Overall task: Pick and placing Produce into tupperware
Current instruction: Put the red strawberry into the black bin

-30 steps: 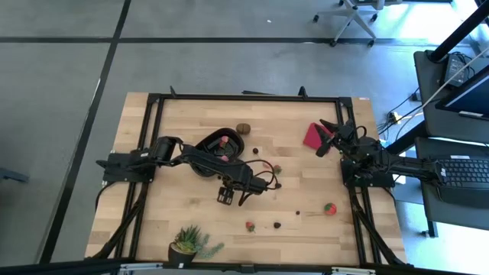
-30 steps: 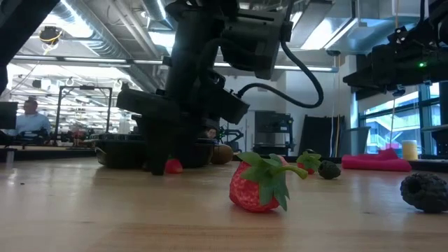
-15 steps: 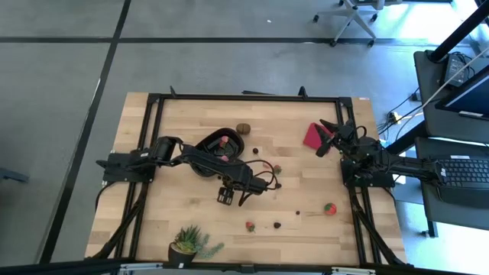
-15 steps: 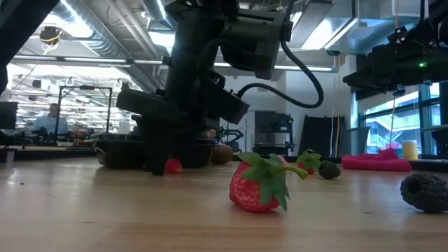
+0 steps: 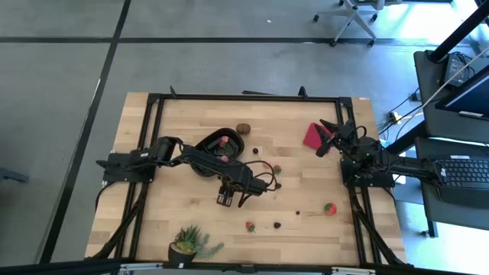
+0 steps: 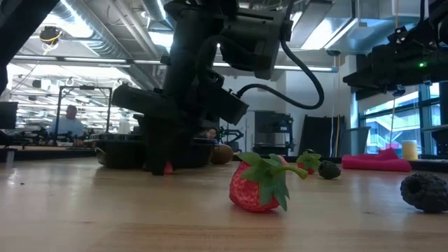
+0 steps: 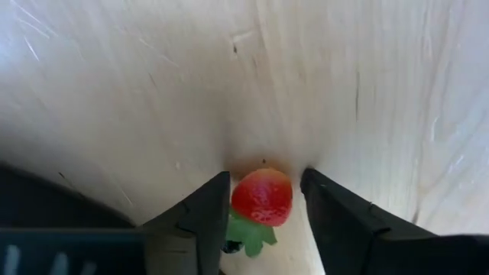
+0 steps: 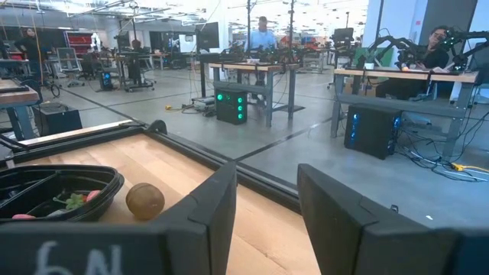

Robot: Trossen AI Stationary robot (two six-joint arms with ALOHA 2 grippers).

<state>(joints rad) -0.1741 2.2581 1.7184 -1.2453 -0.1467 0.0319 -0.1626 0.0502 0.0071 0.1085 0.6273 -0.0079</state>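
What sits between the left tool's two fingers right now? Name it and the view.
A small red strawberry with a green top sits on the wood between the left tool's fingers, one finger on each side. The left wrist view shows it.

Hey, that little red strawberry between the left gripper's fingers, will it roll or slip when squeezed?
The strawberry looks rounded and glossy, so it may squirt sideways between the left gripper fingers. Its green leafy top, lying flat on the table, probably limits rolling. It seems small and light.

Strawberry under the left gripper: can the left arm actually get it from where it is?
Probably yes. The left gripper is down at the table with one finger either side of the small strawberry, and nothing else sits between them. The right gripper waits by the far right edge.
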